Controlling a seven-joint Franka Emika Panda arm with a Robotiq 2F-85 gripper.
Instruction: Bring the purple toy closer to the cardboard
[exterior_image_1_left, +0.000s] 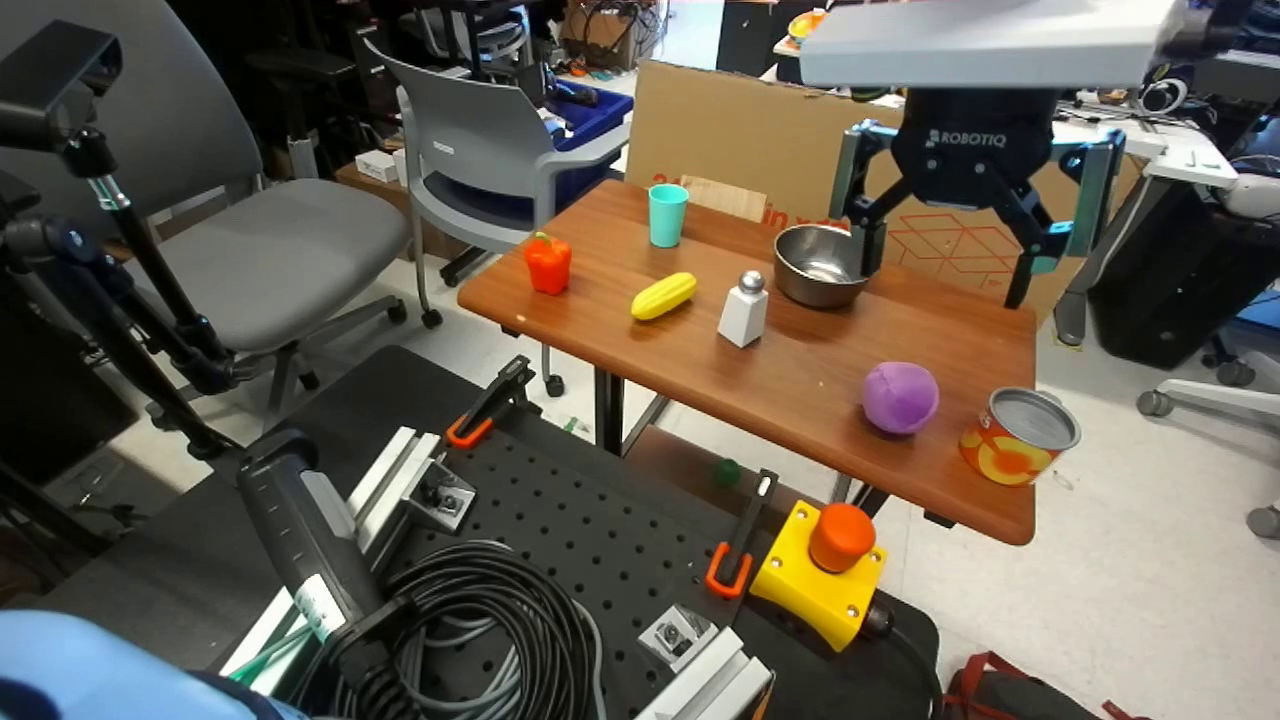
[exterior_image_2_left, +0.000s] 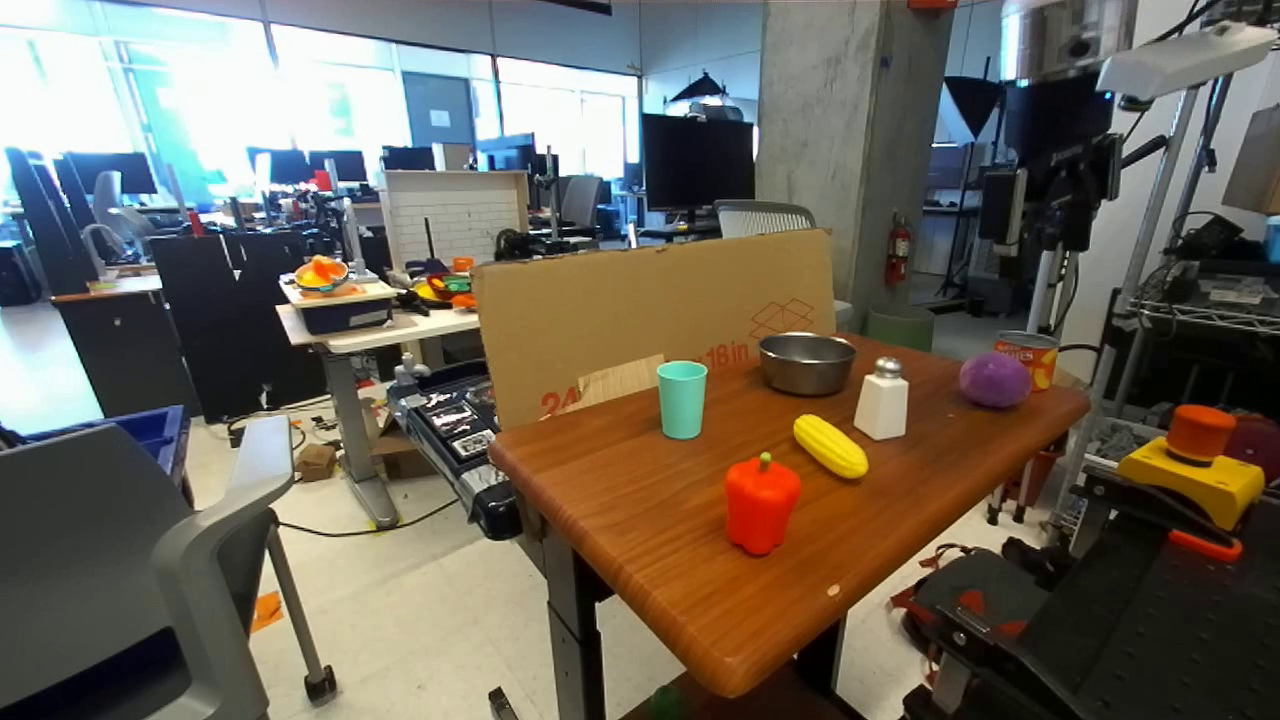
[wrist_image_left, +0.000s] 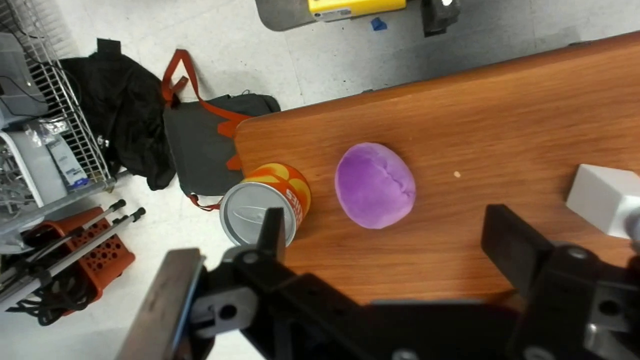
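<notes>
Above, the hand (exterior_image_1_left: 945, 278) gapes wide; open tabletop (exterior_image_1_left: 950, 330) separates the purple toy (exterior_image_1_left: 900, 398), near an edge (wrist_image_left: 450, 82), from the cardboard (exterior_image_1_left: 740, 130).

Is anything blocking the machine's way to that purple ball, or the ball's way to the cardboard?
Nothing visible stands between the open jaws and the purple toy, nor straight across from it to the cardboard. The metal bowl sits to one side of that route; the can, beside the toy.
</notes>
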